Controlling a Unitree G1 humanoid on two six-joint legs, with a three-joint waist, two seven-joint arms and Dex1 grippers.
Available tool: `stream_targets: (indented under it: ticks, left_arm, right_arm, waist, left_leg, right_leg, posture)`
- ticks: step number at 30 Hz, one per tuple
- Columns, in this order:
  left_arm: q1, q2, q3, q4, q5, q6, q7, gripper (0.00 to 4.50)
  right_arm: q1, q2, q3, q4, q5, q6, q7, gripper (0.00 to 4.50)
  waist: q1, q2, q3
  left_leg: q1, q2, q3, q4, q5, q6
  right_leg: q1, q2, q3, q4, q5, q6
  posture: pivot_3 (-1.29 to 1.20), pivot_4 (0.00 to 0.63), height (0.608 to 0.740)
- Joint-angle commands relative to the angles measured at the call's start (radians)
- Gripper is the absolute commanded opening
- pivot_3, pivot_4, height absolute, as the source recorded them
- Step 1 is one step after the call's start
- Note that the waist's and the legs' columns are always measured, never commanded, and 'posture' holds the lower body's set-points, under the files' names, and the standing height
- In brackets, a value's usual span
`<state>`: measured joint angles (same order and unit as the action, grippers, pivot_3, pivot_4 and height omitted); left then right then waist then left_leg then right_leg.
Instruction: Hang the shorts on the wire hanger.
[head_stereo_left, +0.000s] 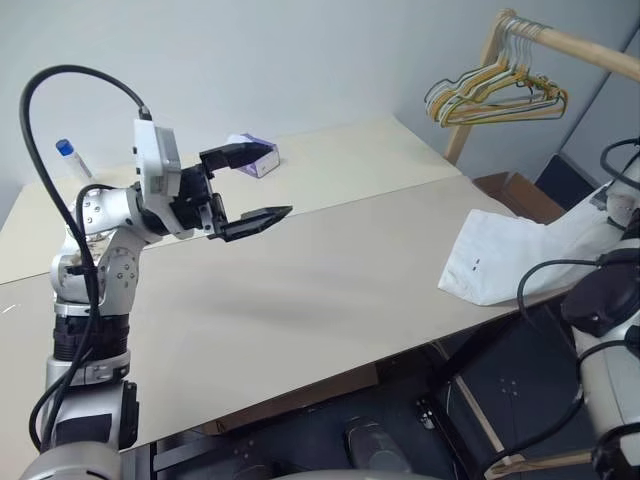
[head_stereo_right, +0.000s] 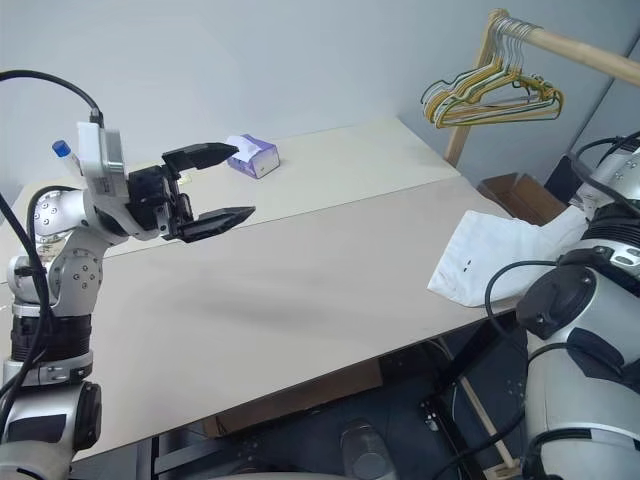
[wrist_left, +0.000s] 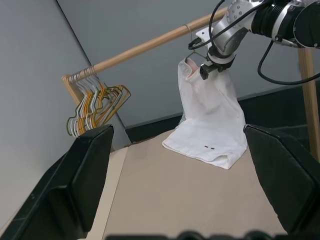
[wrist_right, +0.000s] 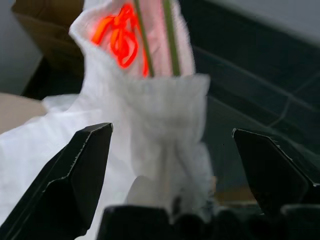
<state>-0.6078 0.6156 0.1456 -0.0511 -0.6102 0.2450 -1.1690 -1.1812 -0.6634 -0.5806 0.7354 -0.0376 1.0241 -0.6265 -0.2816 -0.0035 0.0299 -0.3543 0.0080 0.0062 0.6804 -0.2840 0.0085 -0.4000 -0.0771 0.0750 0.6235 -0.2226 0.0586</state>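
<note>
Closest to me, my left hand (head_stereo_left: 248, 188) hovers above the table (head_stereo_left: 300, 290) with its fingers spread wide, holding nothing. Further out, the shorts (wrist_left: 207, 120) hang from the wire hanger (wrist_left: 192, 42) on the wooden rail (wrist_left: 145, 47), their hem end draped on the table's far right corner. My right hand (wrist_left: 212, 66) sits at the waistband, fingers parted wide on either side of the cloth. Beyond, a bunch of hangers (head_stereo_left: 495, 95) hangs on the rail, and a tissue box (head_stereo_left: 255, 155) rests on the table.

Shorts (head_stereo_left: 490, 262) at table (head_stereo_left: 300, 290) right edge, tissue box (head_stereo_left: 253, 155) far back, hangers (head_stereo_left: 495, 95) behind.
</note>
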Motion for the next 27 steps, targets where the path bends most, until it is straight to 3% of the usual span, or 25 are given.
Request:
stream_targets:
  ticks: [1, 6, 11, 19, 27]
  left_arm:
    - [-0.003, 0.004, 0.035, -0.019, -0.024, -0.011, 0.006, 4.5]
    - [0.001, 0.005, 0.039, 0.007, 0.001, -0.002, 0.054, 4.5]
    - [0.024, 0.021, 0.043, 0.01, 0.063, 0.003, 0.15, 4.5]
    - [0.152, 0.077, 0.108, -0.059, 0.068, 0.057, 0.239, 4.5]
    - [0.301, 0.089, 0.157, -0.144, 0.071, 0.079, 0.309, 4.5]
  right_arm:
    - [0.039, 0.018, 0.116, -0.163, -0.079, -0.076, -0.036, 4.48]
    - [0.109, 0.017, 0.304, -0.334, -0.21, -0.166, -0.026, 4.48]
    - [0.122, -0.017, 0.499, -0.416, -0.329, -0.273, 0.076, 4.48]
    - [0.174, -0.011, 0.684, -0.547, -0.295, -0.59, 0.497, 4.48]
    - [0.325, 0.025, 0.797, -0.678, -0.213, -0.713, 0.884, 4.48]
  waist:
    - [0.0, 0.0, 0.0]
    - [0.003, 0.0, 0.0]
    - [0.005, 0.0, 0.0]
    - [0.037, -0.001, 0.001]
    - [0.135, -0.003, 0.002]
  left_leg:
    - [0.0, 0.0, 0.0, 0.0, 0.0, 0.0]
    - [0.0, 0.0, 0.0, 0.0, 0.0, 0.0]
    - [0.002, 0.0, 0.0, 0.0, 0.0, 0.0]
    - [0.001, 0.001, -0.001, 0.0, 0.0, 0.0]
    - [0.0, 0.002, -0.002, 0.0, 0.0, 0.0]
  right_leg:
    - [0.0, 0.0, 0.0, 0.0, 0.0, 0.0]
    - [-0.001, 0.0, 0.001, 0.001, 0.0, 0.0]
    - [0.0, 0.0, 0.001, 0.001, 0.0, 0.0]
    - [-0.001, 0.001, -0.001, 0.001, 0.0, 0.0]
    - [-0.002, 0.001, -0.003, 0.001, 0.001, -0.001]
  posture:
    - [-0.18, 0.0, 0.74]
    - [-0.16, 0.0, 0.74]
    - [-0.14, 0.0, 0.74]
    - [-0.05, 0.0, 0.74]
    - [0.06, 0.0, 0.74]
